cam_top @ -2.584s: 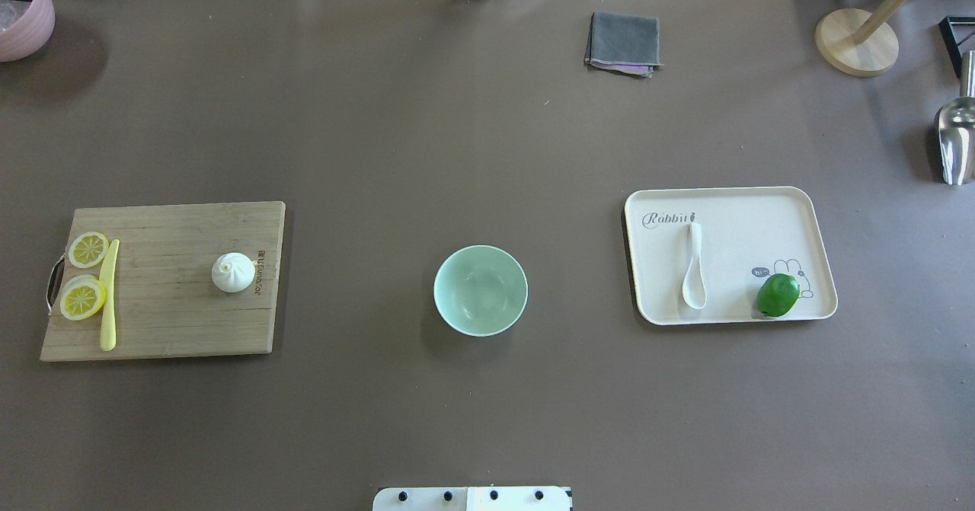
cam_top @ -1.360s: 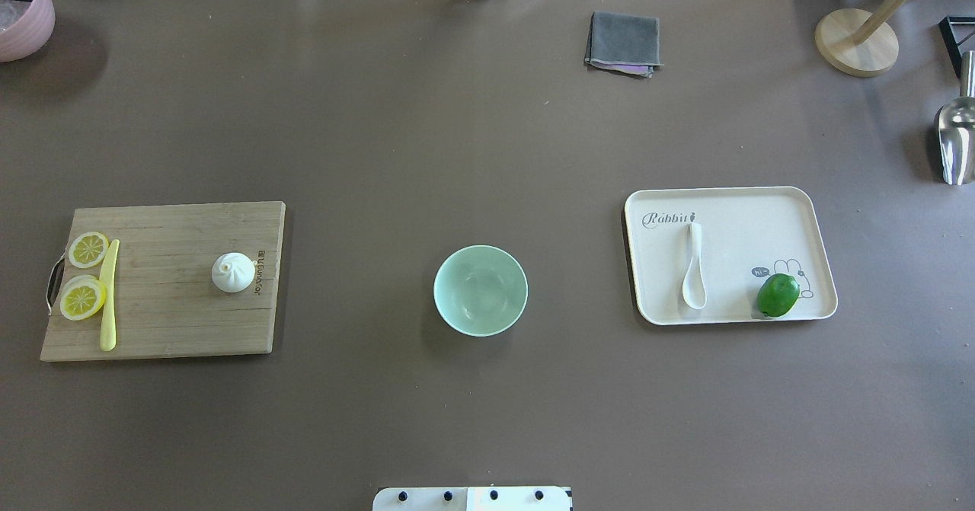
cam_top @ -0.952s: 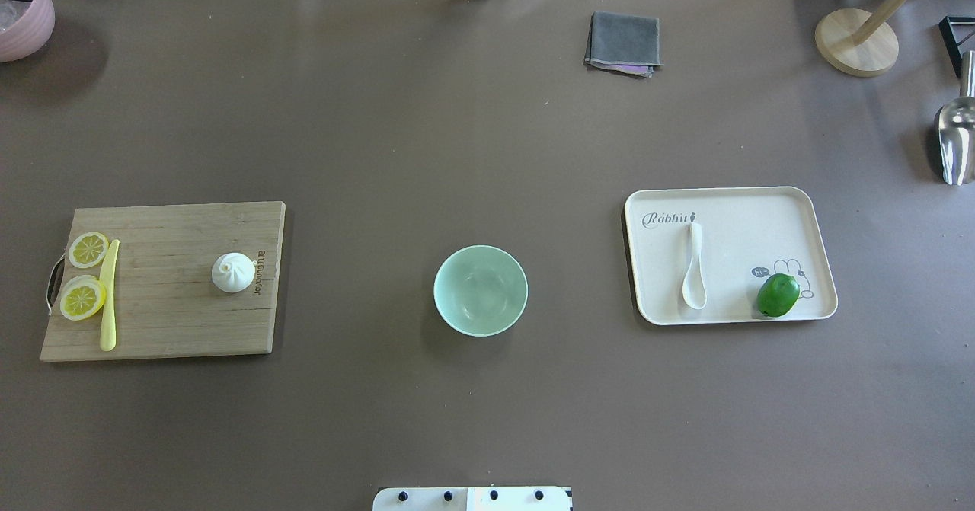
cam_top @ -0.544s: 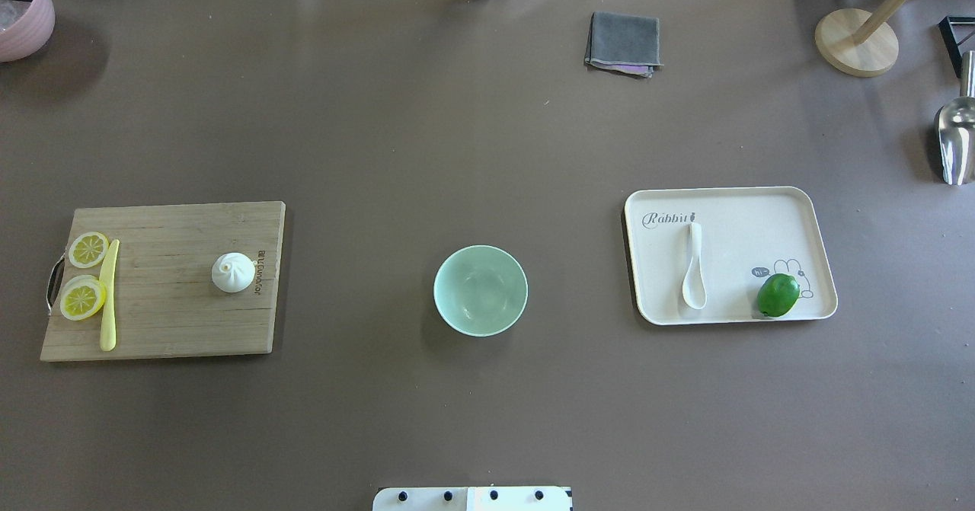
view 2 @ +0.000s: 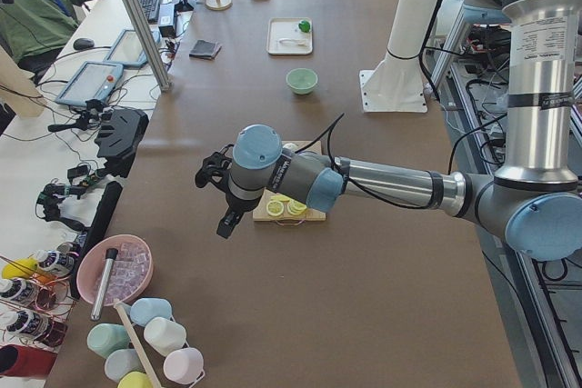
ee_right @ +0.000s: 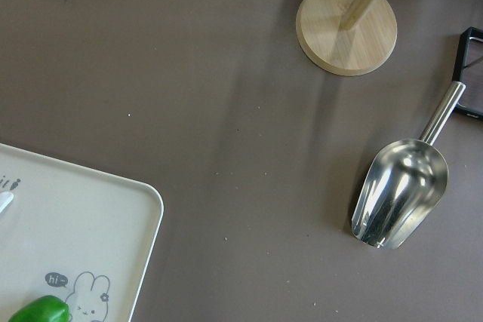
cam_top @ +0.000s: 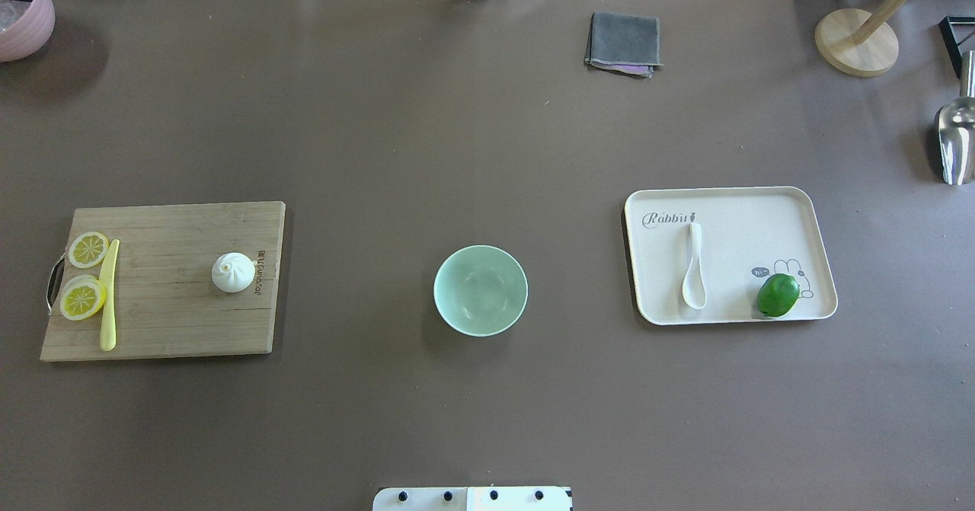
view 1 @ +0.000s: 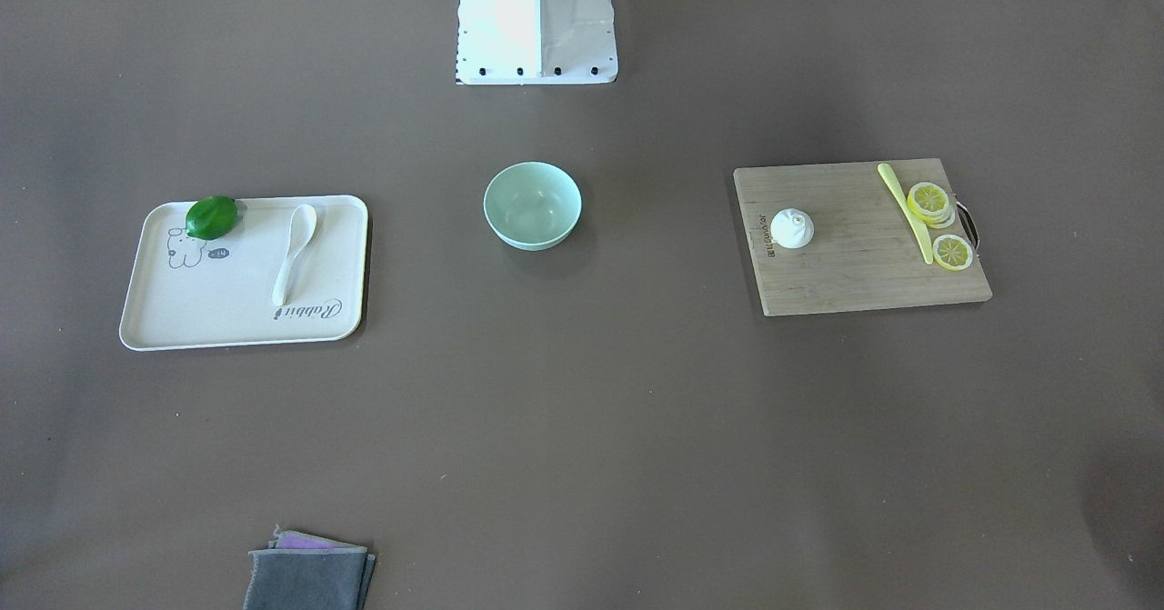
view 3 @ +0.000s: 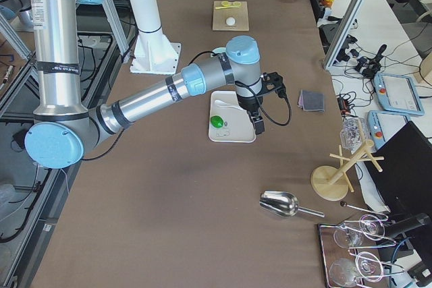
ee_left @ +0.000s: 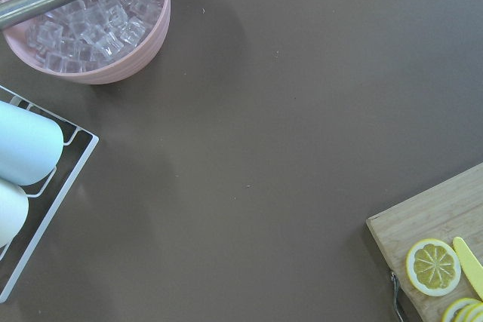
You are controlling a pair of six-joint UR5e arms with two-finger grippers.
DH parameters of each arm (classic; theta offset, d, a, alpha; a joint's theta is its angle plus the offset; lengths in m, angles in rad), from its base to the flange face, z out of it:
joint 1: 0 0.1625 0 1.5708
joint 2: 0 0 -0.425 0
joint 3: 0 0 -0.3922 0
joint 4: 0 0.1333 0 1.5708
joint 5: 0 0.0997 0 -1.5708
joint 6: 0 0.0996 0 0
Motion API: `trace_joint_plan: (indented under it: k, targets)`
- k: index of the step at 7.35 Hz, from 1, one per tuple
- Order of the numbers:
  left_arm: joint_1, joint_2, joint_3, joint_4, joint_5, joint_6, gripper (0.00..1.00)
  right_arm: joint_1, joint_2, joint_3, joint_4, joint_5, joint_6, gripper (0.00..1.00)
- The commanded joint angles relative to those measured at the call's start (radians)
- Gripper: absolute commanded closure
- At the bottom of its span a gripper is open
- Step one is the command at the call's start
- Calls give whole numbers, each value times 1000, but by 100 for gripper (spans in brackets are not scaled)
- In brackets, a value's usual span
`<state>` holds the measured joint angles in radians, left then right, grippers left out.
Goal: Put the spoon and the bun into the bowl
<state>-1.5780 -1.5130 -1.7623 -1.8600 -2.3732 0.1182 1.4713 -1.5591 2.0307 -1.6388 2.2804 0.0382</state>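
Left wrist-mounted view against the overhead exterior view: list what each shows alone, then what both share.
Only the left wrist view shows the wire rack holding white cups. Only the overhead view shows the bowl, bun, spoon, tray, green fruit, grey cloth, wooden stand and metal scoop. Both show the pink bowl, the cutting board and lemon slices.

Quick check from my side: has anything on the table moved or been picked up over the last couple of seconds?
Nothing visibly changed in the overhead view. The bun still sits on the cutting board, the spoon still lies on the tray apart from the lime, and the bowl still stands empty between board and tray. Nothing has been taken hold of or let go.
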Motion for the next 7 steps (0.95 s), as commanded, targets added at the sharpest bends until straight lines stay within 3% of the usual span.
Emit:
trace_joint_plan:
  k: [1, 2, 4, 7]
  targets:
    - [1, 1, -2, -40, 0, -21, 2, -52, 14, -7, 72, -4, 3, 0]
    - [7, -1, -5, -86, 2, -81, 2, -125, 20, -13, 85, -6, 21, 0]
    - [94, -25, -8, -136, 0, -139, 2, -263, 109, -24, 89, -25, 230, 0]
    - [226, -29, 3, -276, 8, -346, 2, -518, 120, -35, 264, -233, 707, 0]
